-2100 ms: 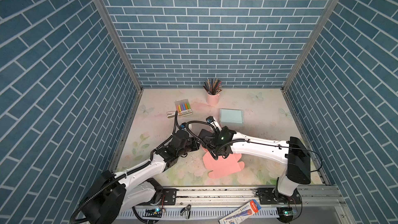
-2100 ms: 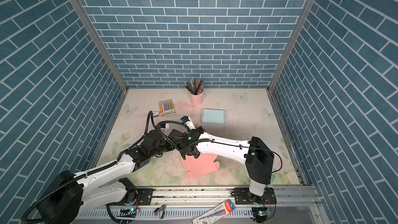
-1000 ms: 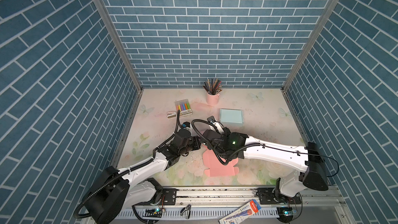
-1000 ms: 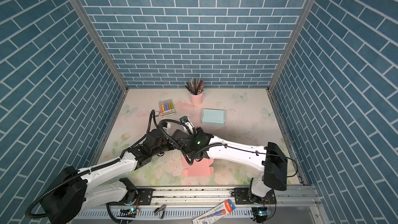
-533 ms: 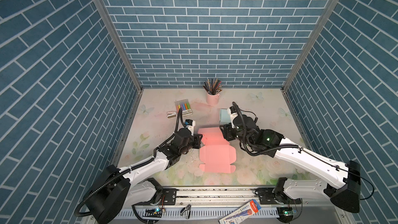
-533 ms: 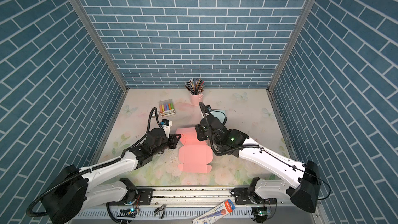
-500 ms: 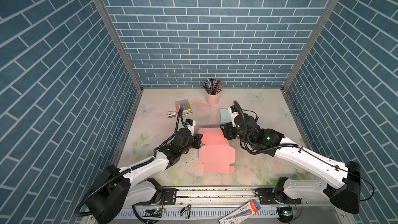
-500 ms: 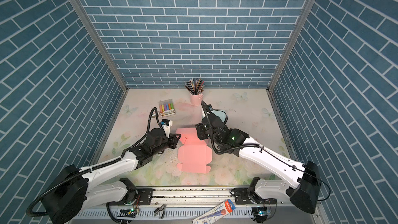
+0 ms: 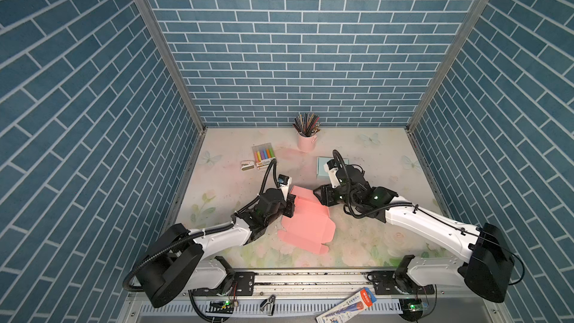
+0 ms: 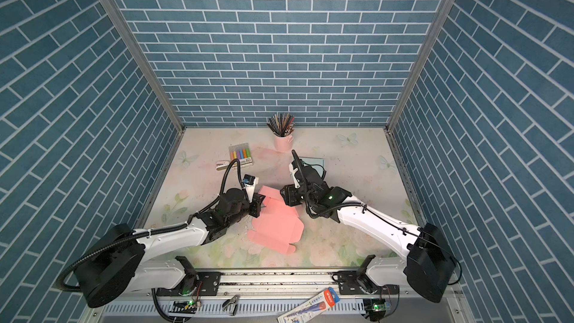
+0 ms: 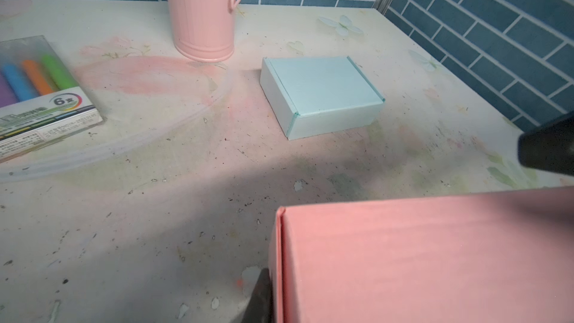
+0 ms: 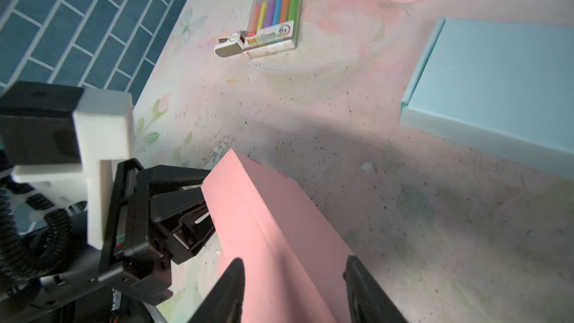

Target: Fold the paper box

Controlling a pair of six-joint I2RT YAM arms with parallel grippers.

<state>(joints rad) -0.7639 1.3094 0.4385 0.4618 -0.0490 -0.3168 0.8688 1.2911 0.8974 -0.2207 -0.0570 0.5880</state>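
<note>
**Pink box half flat, both arms at its rear flap**

Blue brick walls close three sides of a flower-printed table [image 9: 223,187]. Its front middle holds the paper box [image 9: 307,228], a pink sheet lying mostly flat. The box's long axis runs from back to front, skewed a little toward the front left corner, and its rear flap stands up.

The left gripper [image 9: 291,206] has its jaws clamped on the left end of that raised flap. The right gripper [image 12: 293,259] faces it from the right, jaws apart, one finger on each side of the flap's top edge.

Bare table lies to the right of the box as far as the right edge, and along the front edge. The left arm crosses the ground toward the left edge.

Behind the right gripper sits a closed pale blue box [image 11: 320,94], partly hidden by that arm in both top views. Farther back stand a pink pencil bucket [image 9: 306,142], a marker pack [image 9: 263,153] and a small beige item [image 12: 230,46], all well apart from the sheet.
</note>
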